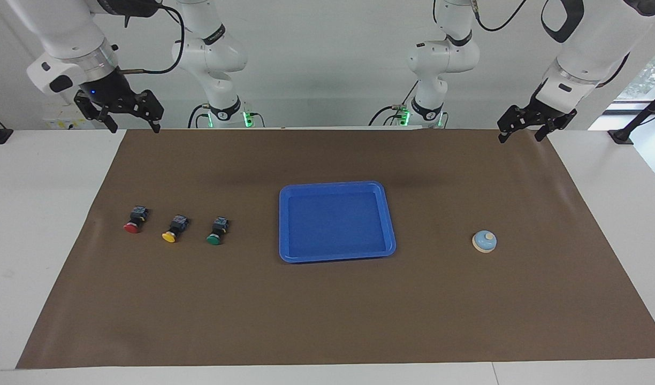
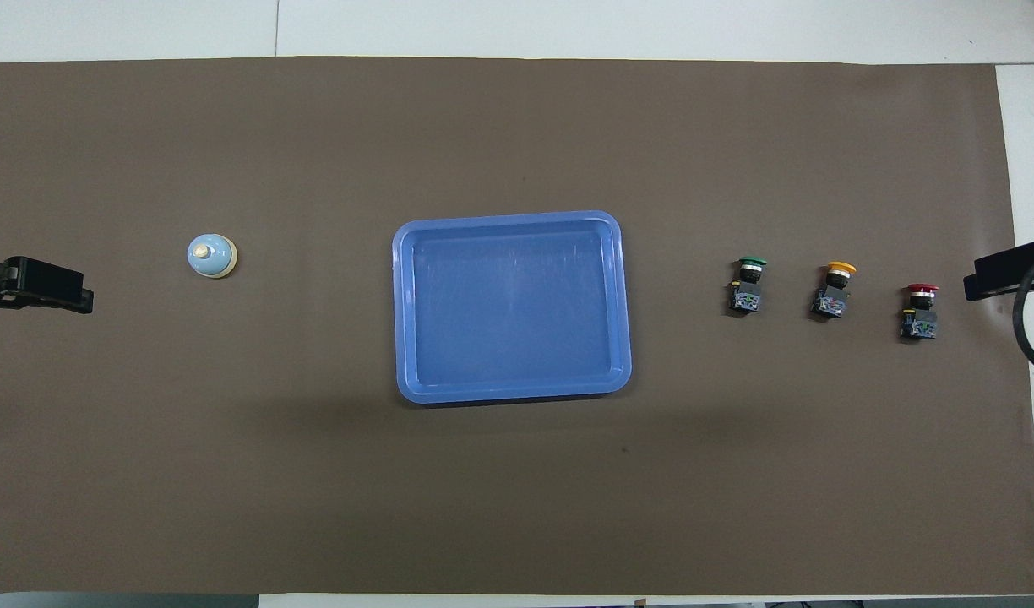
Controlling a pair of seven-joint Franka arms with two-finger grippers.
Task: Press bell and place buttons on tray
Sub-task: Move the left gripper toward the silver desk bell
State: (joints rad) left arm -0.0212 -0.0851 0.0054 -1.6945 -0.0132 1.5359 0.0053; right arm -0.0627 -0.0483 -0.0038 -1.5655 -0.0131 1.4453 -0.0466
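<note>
We see one blue tray (image 1: 387,219) at the centre of the brown mat (image 1: 327,321) on the bench (image 1: 38,214), holding nothing. In the overhead view, one bell (image 2: 211,255) lies at its 9 o'clock; three buttons lie at 3 o'clock: green (image 2: 748,285), yellow (image 2: 835,290), red (image 2: 920,311). The left gripper (image 1: 522,131) and right gripper (image 1: 130,120) hang raised over the mat's short ends, fingers apart, both cut off at the overhead view's edges.
</note>
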